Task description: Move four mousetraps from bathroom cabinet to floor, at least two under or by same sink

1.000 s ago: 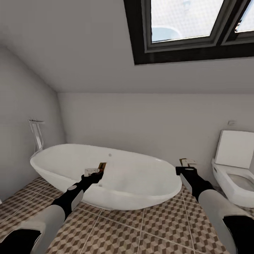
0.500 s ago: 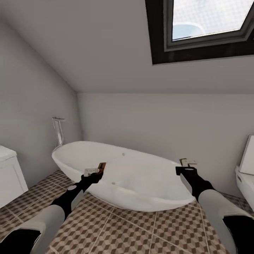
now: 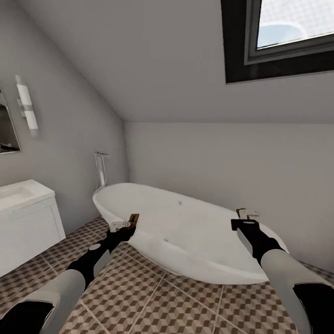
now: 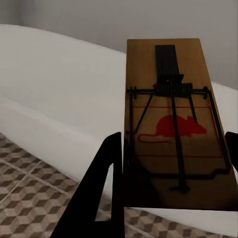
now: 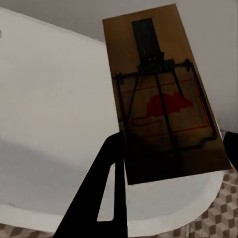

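Two mousetraps are in the robot's grip, one in each claw. In the head view the left claw (image 3: 124,228) sits at lower left of centre, clamped on the left mousetrap (image 3: 129,221), whose wooden base sticks up and forward in front of the white bathtub (image 3: 185,232). The right claw (image 3: 246,221) at lower right is clamped on the right mousetrap (image 3: 246,213), seen against the bathtub's far end and the grey wall.

The left wrist view shows its mousetrap (image 4: 173,124) close up: a brown wooden board with a black wire spring and bar over a red mouse print, one black finger (image 4: 106,188) pressed along its edge. The right wrist view shows the same for the other mousetrap (image 5: 161,104), tilted a little, with a black finger (image 5: 106,188) against its side.

The bathroom floor (image 3: 153,297), tiled in a brown and cream cube pattern, fills the bottom of the head view. At the left edge stands the white vanity with the sink (image 3: 18,195) on top, a wall lamp (image 3: 27,107) above it. A dark-framed skylight (image 3: 283,37) occupies the upper right.
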Robot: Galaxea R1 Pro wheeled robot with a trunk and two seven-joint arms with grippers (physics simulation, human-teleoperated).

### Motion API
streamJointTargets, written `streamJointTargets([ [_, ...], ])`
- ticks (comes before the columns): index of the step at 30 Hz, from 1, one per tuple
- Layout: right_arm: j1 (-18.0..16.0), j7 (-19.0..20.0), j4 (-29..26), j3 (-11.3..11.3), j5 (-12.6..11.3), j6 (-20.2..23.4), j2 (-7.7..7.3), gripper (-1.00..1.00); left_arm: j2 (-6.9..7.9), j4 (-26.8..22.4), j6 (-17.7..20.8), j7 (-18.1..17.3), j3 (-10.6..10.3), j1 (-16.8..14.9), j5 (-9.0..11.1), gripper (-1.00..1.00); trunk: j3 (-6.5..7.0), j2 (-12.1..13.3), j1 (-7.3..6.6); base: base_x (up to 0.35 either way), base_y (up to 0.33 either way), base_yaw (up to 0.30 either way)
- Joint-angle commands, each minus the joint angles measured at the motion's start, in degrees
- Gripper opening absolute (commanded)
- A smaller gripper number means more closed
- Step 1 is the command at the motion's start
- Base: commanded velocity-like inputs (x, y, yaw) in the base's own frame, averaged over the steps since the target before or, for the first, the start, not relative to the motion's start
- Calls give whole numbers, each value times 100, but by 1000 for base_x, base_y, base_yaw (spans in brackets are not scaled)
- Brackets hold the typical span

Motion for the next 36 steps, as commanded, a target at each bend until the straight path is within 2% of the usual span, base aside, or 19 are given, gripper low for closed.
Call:
streamJointTargets([
  [1,-2,-41,-14,49,-58,35,-8,-100,5,10,-23,-3,-46,-7,58,-100,-7,-4,0,0,0,283],
  [23,-3,19,3,58,-76,35,17,-100,21,8,-26,15,-7,-7,90,-100,-7,-4,0,0,0,283],
  [25,-2,20,3,58,-76,35,18,-100,19,6,-24,58,-3,-7,93,-100,-7,-4,0,0,0,283],
  [28,-3,21,3,58,-81,35,19,-100,-3,5,-21,424,-16,-7,88,-100,-7,-4,0,0,0,283],
  [31,-2,21,4,58,-78,35,31,-100,-10,5,-16,619,-47,-7,72,-100,-7,-4,0,0,0,283],
  [36,-2,28,197,72,-49,35,125,-100,-19,12,31,714,-74,-7,52,-100,-7,-4,0,0,0,283],
])
